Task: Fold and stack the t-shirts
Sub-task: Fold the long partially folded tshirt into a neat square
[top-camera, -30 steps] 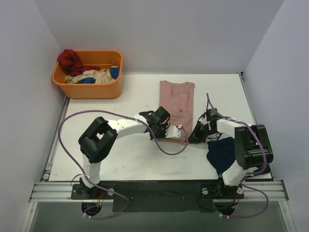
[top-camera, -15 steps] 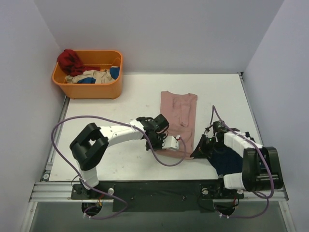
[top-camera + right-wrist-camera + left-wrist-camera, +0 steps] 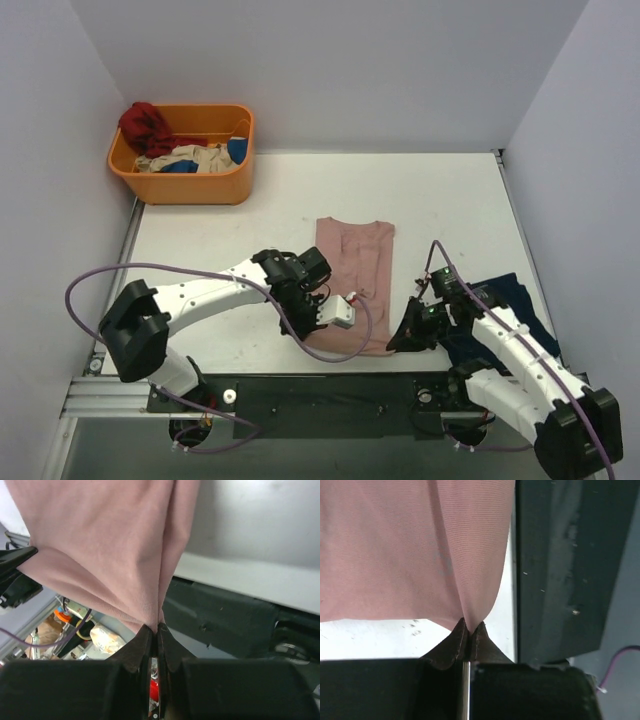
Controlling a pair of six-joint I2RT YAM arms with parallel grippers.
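The dusty-pink t-shirt [image 3: 357,272] lies folded into a long strip in the middle of the table, its near end at the front edge. My left gripper [image 3: 314,338] is shut on the near left corner. In the left wrist view the pink cloth [image 3: 415,545] runs down into the closed fingertips [image 3: 469,628]. My right gripper [image 3: 396,344] is shut on the near right corner, and the right wrist view shows the pink cloth [image 3: 110,545] pinched in it [image 3: 156,629]. The dark navy t-shirt [image 3: 505,305] lies folded at the near right, partly under the right arm.
An orange basket [image 3: 182,190] with red, beige and blue clothes stands at the far left corner. The black front rail [image 3: 330,388] runs along the table's near edge, right below both grippers. Grey walls close in the left, back and right sides.
Both grippers have moved toward the near edge, the left one also slightly left, dragging the pink t-shirt with them. More of the navy t-shirt shows beside the right arm.
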